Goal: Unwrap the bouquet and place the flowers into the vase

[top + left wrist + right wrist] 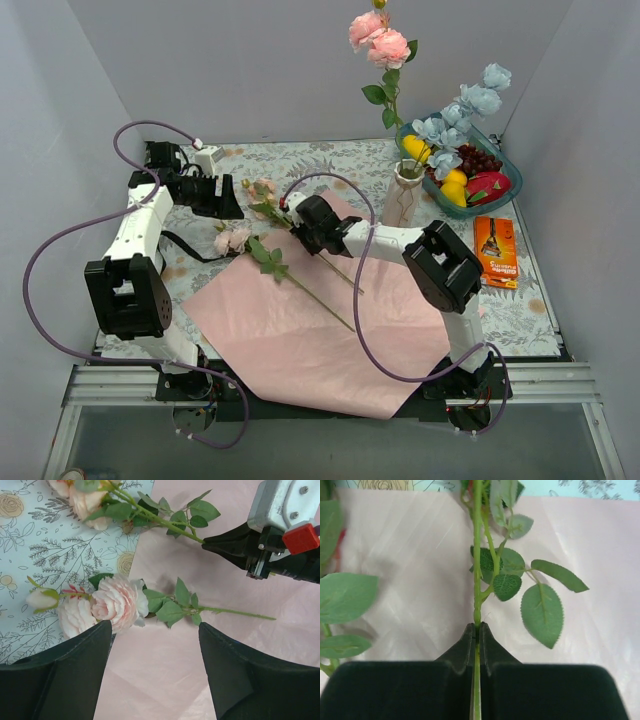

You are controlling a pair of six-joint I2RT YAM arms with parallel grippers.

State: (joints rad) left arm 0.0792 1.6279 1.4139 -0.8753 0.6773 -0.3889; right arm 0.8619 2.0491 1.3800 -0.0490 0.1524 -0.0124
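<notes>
Low over the spread pink wrapping paper (300,340), the right hand (476,627) points toward 10 o'clock, clamped tight on a leafy flower stem (477,580). At its 9 o'clock the left hand (155,635) hovers spread apart above a lying pink rose (117,602). Farther off, at 3 o'clock, the vase (400,200) stands upright holding pink and blue blooms.

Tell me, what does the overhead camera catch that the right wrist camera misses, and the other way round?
Only the overhead view shows the white vase already holding pink and blue flowers, the fruit bowl, an orange packet, and the left gripper near a loose pink rose. Only the right wrist view shows up close that the right gripper is shut on a green stem. Both show that gripper, its leafy stem and the pink wrapping paper beneath.
</notes>
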